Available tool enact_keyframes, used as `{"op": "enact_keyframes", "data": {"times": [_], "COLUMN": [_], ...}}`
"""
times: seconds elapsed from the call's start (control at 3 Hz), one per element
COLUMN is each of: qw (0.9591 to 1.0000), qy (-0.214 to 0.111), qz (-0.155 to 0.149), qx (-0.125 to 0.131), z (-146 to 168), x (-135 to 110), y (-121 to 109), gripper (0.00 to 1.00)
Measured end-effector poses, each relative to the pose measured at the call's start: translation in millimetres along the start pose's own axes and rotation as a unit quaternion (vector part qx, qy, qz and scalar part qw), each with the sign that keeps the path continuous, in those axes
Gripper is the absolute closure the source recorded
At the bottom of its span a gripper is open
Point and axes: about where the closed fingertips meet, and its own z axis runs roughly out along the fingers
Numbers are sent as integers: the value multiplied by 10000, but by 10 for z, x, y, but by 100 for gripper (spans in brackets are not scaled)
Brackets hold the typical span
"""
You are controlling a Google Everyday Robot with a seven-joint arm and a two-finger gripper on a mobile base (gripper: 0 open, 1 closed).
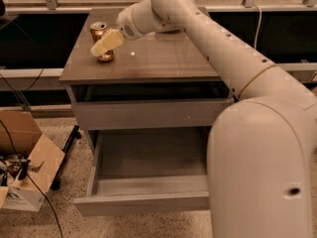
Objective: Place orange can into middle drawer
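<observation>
The orange can [98, 29] stands upright on the left side of the grey-brown cabinet top [163, 58]. My gripper [106, 42], cream-coloured at the end of the white arm, is right at the can and covers its front middle. Only the can's silver top and its base show around it. The middle drawer [143, 203] is pulled out low at the cabinet's front, a shallow tray with nothing in it. Above it is the closed plain drawer front [148, 114].
My white arm [262, 167] fills the right foreground and reaches across the cabinet top. An open cardboard box [25, 167] with cables lies on the speckled floor at the left. A dark ledge and window rail run behind the cabinet.
</observation>
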Motion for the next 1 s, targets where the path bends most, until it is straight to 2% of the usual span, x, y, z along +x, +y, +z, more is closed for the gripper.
{"op": "enact_keyframes", "data": {"times": [0.33,0.67,1.0], "qw": [9997,9991,9981], "qy": [-115,-153,-154], "qz": [129,220,331], "qx": [-189,-338,-496], "z": [496,749,874], "x": [-60,-61,27], "y": [-135,-145,-107], "gripper": [0,0,19]}}
